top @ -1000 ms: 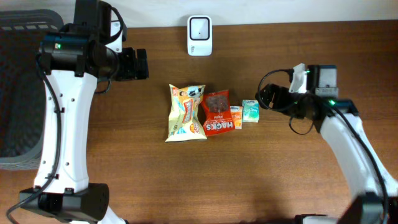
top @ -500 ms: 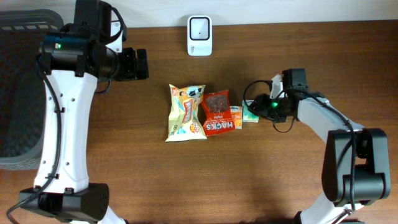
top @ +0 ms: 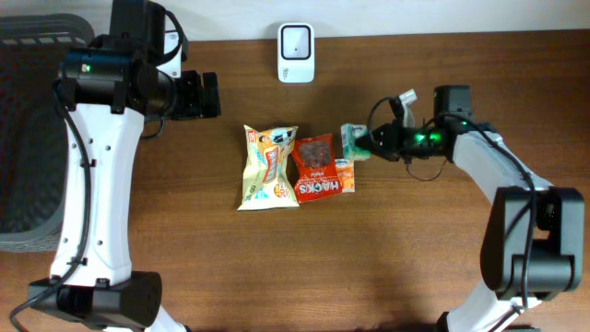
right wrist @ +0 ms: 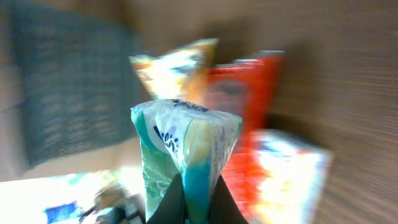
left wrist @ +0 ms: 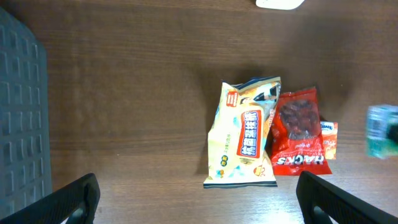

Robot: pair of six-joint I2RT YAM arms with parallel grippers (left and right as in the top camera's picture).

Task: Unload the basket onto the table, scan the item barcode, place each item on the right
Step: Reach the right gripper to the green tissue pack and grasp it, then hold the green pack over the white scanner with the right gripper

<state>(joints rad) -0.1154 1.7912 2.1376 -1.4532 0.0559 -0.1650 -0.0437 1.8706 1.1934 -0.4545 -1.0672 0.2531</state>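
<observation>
My right gripper (top: 367, 143) is shut on a small teal-and-white packet (top: 351, 142), held just right of the red bag. In the right wrist view the packet (right wrist: 183, 146) stands pinched between the dark fingertips (right wrist: 166, 205), and the background is blurred. A yellow snack bag (top: 268, 167), a red HACKS bag (top: 316, 168) and a small orange box (top: 346, 175) lie side by side mid-table. The white scanner (top: 296, 40) stands at the far edge. My left gripper (top: 210, 94) hangs open and empty, up and left of the bags; its view shows the yellow bag (left wrist: 245, 134) and red bag (left wrist: 300, 134).
A dark grey basket (top: 28, 138) fills the left side of the table; it also shows at the left edge of the left wrist view as the basket (left wrist: 22, 124). Bare brown wood lies in front of the bags and to their right.
My right gripper has closed on the teal packet and carried it up and left from beside the orange box. The bags have shifted slightly left. The left arm has not moved.
</observation>
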